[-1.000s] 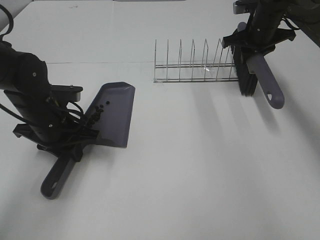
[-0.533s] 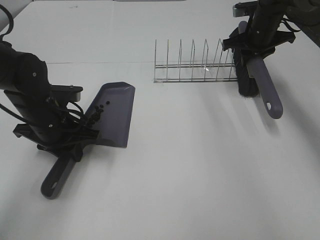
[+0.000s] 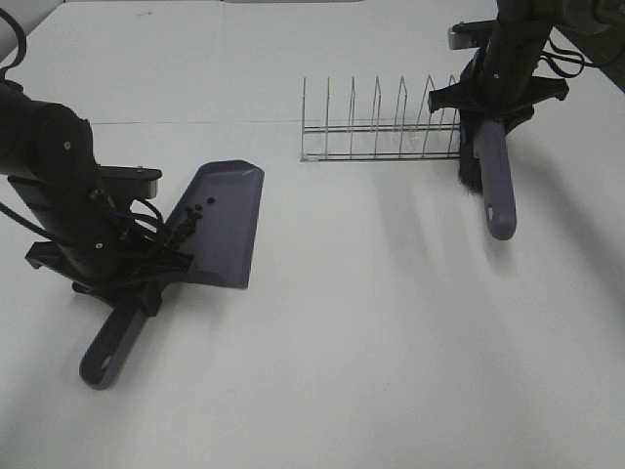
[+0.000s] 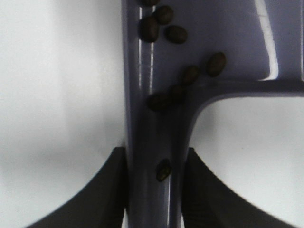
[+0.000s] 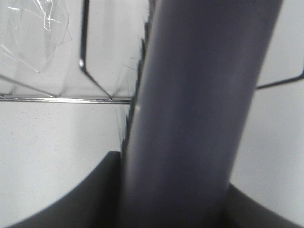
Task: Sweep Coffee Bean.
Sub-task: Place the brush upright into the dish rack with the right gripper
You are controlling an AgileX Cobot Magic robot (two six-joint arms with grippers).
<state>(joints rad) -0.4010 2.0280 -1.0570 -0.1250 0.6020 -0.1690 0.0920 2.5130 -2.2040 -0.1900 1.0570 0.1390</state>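
Note:
The grey-purple dustpan [image 3: 223, 220] lies on the white table at the left. Several dark coffee beans [image 3: 191, 217] sit in it near the handle. They also show in the left wrist view [image 4: 176, 34] on the pan, with one bean [image 4: 163, 170] on the handle. My left gripper [image 3: 117, 278] is shut on the dustpan handle [image 4: 154, 185]. My right gripper [image 3: 496, 103] is shut on the grey-purple brush [image 3: 494, 181], held at the right end of the wire rack, handle pointing toward the front. The brush handle [image 5: 190, 114] fills the right wrist view.
A wire dish rack [image 3: 381, 127] stands at the back centre-right, its wires also in the right wrist view [image 5: 90, 71]. The white table [image 3: 371, 332] spreads across the front and middle.
My right gripper has swung the brush left and toward the rack's right end, its handle now more upright. The left arm and dustpan have not moved.

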